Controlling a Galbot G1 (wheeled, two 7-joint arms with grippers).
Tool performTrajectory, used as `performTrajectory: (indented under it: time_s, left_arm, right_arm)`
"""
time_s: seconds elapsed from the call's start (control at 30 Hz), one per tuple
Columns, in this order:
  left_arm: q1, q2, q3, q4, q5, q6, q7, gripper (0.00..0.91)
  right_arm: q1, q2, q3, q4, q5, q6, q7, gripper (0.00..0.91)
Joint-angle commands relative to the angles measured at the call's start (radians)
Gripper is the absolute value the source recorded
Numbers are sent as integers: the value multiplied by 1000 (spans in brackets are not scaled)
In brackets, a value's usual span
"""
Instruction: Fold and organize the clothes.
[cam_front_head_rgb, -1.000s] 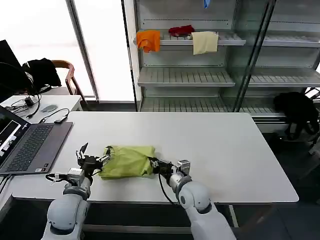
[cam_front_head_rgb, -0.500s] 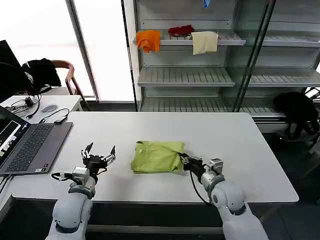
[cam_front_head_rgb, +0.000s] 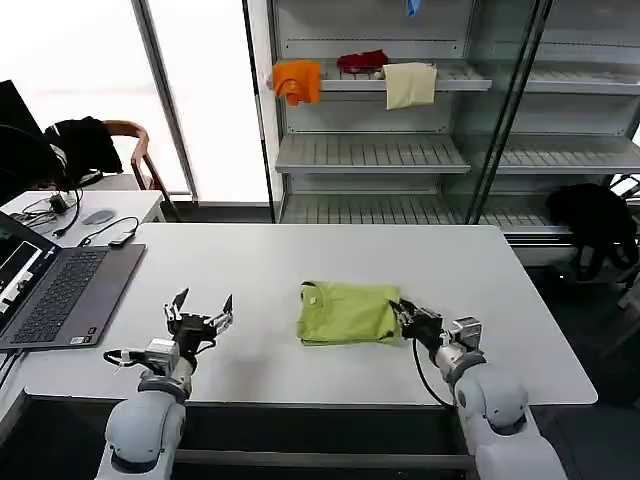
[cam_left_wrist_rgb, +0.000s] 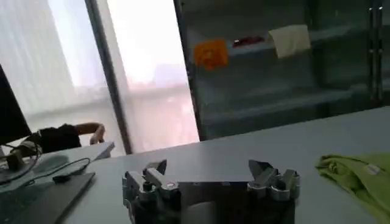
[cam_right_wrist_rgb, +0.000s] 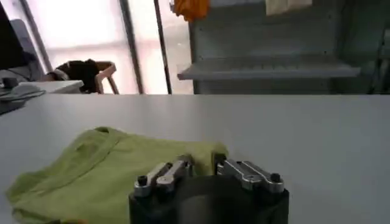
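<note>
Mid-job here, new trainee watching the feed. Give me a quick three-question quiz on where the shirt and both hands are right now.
1. True or false: the left hand is open and clear of the green T-shirt.
2. Which hand is at the T-shirt's edge? A) left B) right C) both
3. Fill in: the folded T-shirt lies on the white ____.

Key:
1. True.
2. B, the right hand is pinching the edge nearest it.
3. table.

Grey rounded arms, black cables, metal-tipped fingers
</note>
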Motion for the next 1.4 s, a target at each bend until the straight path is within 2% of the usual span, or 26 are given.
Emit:
performTrajectory:
  time_s: [0.03,0.17,0.53,0.77,0.9,1.07,1.13,1.33,1.4]
  left_arm:
    - [16,2,-3,-12,-8,-3,-1,907]
    - [32,0,-2,-16,-10,-17,-2,907]
    - [67,7,-13,-23,-20,-38,-10,907]
    - [84,5,-14,-26,-23,-48,-19,907]
    - [81,1,-10,-26,-22,-48,-22,907]
    - [76,-3,-3,-29,-19,-48,-22,907]
    - [78,-3,-2,-28,-20,-48,-23,907]
    - [88,3,-12,-26,-59,-50,-25,907]
    - [89,11,-18,-22,-69,-52,-25,907]
  right_arm:
    - [-36,-15,37,64,-135,32,25,907]
    - [-42,5,5,30,-289,75,49,907]
    - [-89,53,-83,14,-399,79,36,907]
    - [-143,26,-44,60,-411,74,5,907]
    - [-175,18,-3,105,-358,73,-12,907]
    - [-221,19,71,188,-170,68,-39,907]
    - [-237,18,99,219,-143,67,-38,907]
    - [-270,-9,173,257,-130,96,19,907]
    - [-278,-22,198,252,-119,110,56,907]
